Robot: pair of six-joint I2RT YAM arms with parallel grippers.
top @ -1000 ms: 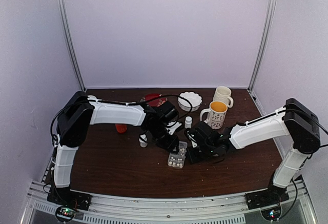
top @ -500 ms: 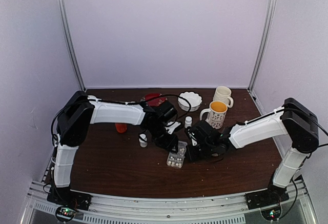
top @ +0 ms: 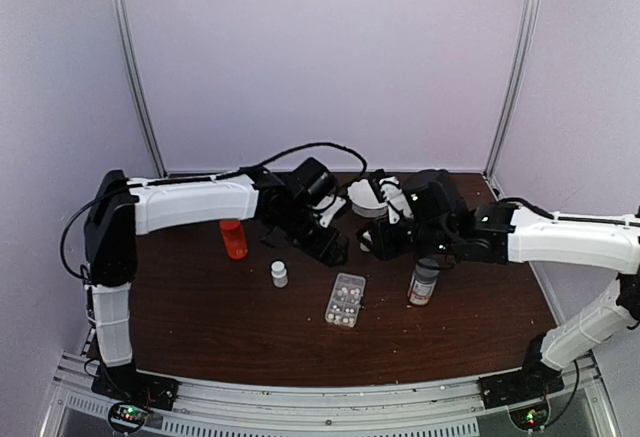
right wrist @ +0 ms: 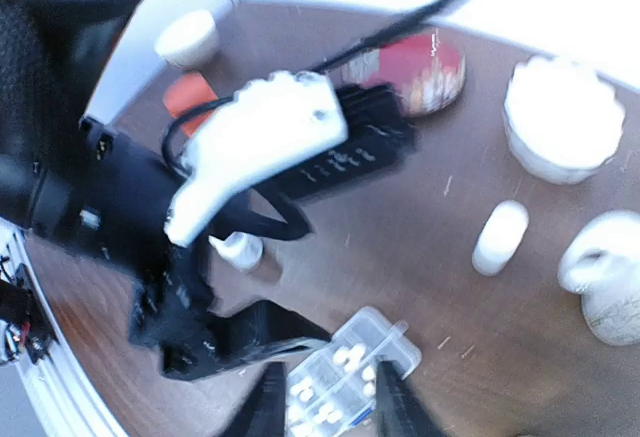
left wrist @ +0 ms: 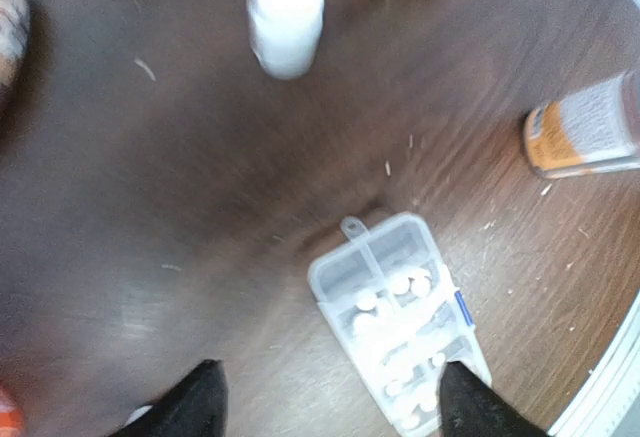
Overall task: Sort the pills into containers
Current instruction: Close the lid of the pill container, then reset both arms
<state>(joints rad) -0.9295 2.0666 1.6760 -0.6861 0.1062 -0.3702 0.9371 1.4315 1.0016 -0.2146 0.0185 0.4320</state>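
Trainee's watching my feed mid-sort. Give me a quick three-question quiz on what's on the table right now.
1. True or false: the left end effector is gripping a bottle.
2. In the top view, what stands just right of the pill box? A) orange bottle B) grey-capped bottle C) white bowl
3. What does the pill box hold?
Key: 1 false, it is open and empty. 2 B. 3 Small whitish pills.
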